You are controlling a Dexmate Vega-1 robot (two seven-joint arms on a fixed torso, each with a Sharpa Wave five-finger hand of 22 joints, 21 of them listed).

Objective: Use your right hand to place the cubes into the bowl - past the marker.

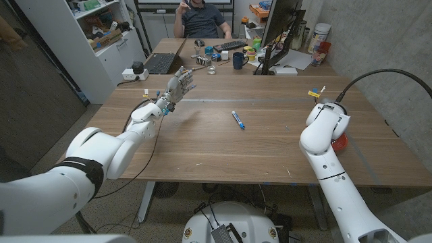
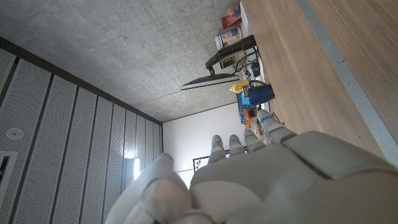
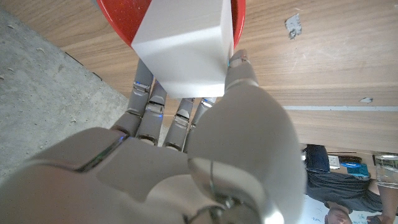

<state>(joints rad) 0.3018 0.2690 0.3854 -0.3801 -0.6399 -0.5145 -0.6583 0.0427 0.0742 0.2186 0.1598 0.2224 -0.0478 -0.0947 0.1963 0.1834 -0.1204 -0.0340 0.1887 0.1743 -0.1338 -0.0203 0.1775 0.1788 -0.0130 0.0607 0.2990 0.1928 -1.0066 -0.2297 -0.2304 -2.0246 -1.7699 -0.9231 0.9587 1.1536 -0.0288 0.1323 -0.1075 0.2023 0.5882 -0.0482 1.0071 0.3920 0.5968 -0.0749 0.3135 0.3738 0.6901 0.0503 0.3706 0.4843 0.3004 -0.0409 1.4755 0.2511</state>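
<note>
The plain white hard-edged cube (image 3: 184, 48) looks light and rigid, with smooth faces that could slip, so opposite flat faces are the sensible place to hold it. The right hand (image 3: 186, 134) does so: fingers (image 3: 144, 102) pressed together along one face, thumb against another. It hangs directly over the red round bowl (image 1: 339, 142) at the wooden tabletop's (image 1: 202, 138) right edge. The left hand (image 1: 179, 85), fingers spread, holds nothing near the far left corner. The blue marker (image 1: 237, 119) lies mid-table; bowl contents probably hidden.
</note>
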